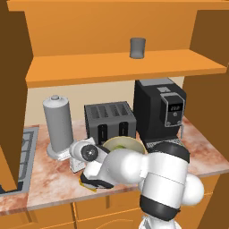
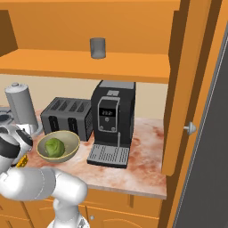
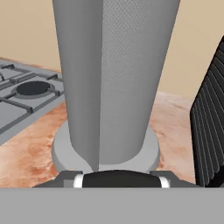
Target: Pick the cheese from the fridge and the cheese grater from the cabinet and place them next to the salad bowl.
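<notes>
The small yellow-orange cheese wedge [image 2: 23,160] is out of the fridge. You see it as a sliver on the marbled pink worktop [image 1: 49,179], tucked under the robot's forearm, just beside the bowl. Treat that half of the task as done.

Read the rest from left to right:

1. The tall grey paper-towel roll on its round base [image 1: 58,125] stands at the left, close in front of the hand.
2. The small silver box-shaped cheese grater [image 1: 75,164] sits low at the hand, between the roll's base and the bowl. It appears to touch the worktop, but you cannot confirm contact. The jaws are wide apart. In the hand view a dark bar with pale ends lies between them; this is probably the grater's top handle, so assume the grater is not yet let go.
3. The round olive-tan salad bowl [image 2: 76,141] with the green lettuce head [image 2: 54,147] rests in front of the dark slotted toaster [image 1: 109,120].
4. The black coffee machine [image 1: 159,107] stands to the right of both.
5. The orange wooden cabinet shelf [image 1: 89,71] above carries a dark grey cup [image 1: 137,48] and no grater.

Remaining work, as judged: release the grater upright near the bowl and withdraw the arm without knocking the cheese.
</notes>
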Available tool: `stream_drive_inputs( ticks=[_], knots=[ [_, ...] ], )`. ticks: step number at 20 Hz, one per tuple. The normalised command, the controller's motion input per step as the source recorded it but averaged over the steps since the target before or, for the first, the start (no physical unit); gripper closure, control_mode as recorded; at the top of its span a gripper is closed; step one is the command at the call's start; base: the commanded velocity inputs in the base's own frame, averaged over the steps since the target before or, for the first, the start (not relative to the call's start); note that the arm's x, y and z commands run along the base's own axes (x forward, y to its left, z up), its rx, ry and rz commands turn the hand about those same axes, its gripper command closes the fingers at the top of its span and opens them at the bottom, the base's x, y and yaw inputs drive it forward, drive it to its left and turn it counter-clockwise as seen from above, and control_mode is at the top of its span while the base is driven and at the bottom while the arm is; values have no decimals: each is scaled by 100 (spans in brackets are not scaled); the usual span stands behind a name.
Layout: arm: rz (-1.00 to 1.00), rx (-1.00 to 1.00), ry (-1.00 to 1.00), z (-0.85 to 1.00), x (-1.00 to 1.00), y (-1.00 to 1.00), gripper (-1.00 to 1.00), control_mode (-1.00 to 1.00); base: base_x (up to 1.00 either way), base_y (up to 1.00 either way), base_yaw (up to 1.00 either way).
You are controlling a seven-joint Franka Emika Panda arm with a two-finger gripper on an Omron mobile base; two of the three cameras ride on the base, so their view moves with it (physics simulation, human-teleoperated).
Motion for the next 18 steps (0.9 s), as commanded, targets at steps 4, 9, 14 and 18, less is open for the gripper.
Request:
stream_drive_inputs(
  ticks=[4, 9, 14, 18],
  knots=[
    [0, 0, 0, -11, 16, 0, 100, -100, 0, 0, 0],
    [0, -6, -2, -57, 0, -2, 100, -100, 0, 0, 0],
    [1, -9, -4, -71, 1, -7, 100, -100, 0, 0, 0],
    [1, -3, -8, -68, 0, -10, 100, -100, 0, 0, 0]
  ],
)
